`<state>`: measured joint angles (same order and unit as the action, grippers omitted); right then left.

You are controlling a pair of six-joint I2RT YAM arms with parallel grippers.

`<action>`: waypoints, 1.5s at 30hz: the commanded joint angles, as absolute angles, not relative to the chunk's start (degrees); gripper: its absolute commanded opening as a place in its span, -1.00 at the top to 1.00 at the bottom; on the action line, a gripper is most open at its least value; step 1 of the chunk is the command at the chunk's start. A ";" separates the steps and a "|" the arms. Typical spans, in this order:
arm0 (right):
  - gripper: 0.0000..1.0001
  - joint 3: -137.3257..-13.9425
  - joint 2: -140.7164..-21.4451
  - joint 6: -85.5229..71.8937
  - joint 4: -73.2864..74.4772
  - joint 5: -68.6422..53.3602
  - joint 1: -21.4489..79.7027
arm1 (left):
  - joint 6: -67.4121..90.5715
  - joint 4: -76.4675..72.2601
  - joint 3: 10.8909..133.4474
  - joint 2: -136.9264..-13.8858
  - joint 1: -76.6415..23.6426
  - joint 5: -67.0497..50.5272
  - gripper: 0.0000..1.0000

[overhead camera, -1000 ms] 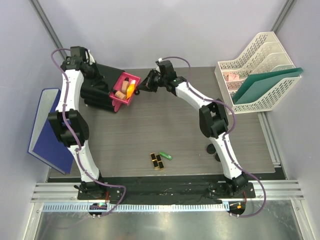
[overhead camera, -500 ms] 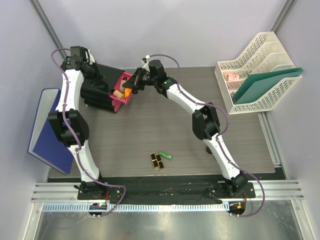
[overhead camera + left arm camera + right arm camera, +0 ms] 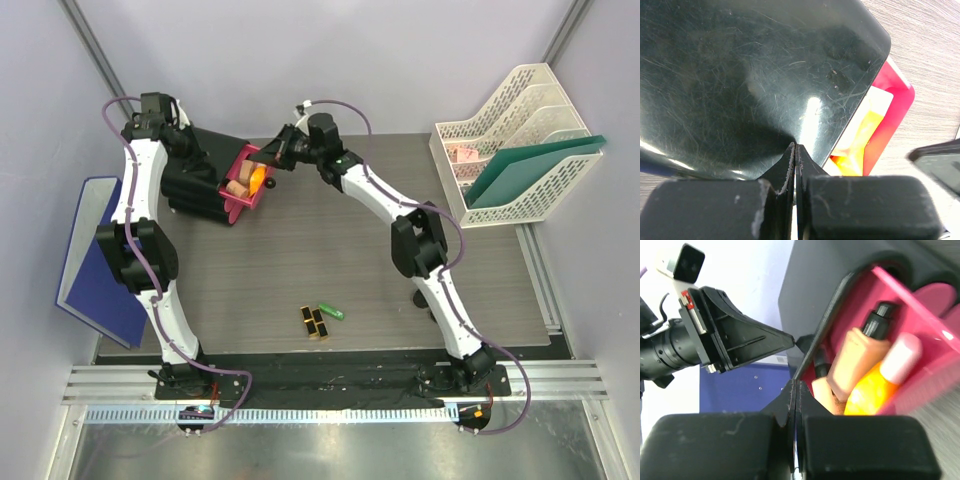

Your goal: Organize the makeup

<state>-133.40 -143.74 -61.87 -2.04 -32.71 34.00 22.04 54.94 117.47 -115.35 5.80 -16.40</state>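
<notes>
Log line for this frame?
left gripper: shut, at black box | right gripper: shut, at pink drawer rim | drawer: open, bottle, orange tube inside | loose: lipsticks, green tube

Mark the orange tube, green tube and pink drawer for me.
orange tube [image 3: 867, 392]: right wrist view, on its orange body.
green tube [image 3: 331, 311]: top external view, on the middle of its body.
pink drawer [image 3: 238, 210]: top external view, on its near wall.

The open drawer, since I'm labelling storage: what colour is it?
The drawer is bright pink, clearest in the right wrist view.
</notes>
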 commanded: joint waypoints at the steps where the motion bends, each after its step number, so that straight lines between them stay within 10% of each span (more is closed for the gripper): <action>1: 0.98 -125.53 -130.81 -61.62 -3.36 -27.35 31.73 | 19.78 62.75 114.70 -119.18 6.24 -12.74 1.00; 18: 0.98 -120.58 -134.38 -57.66 20.21 -24.52 29.27 | 19.86 62.84 114.52 -119.27 6.15 -12.66 1.00; 45: 0.98 -142.46 -153.01 -71.71 1.50 -33.57 32.78 | 19.86 63.10 114.70 -120.23 6.24 -13.18 1.00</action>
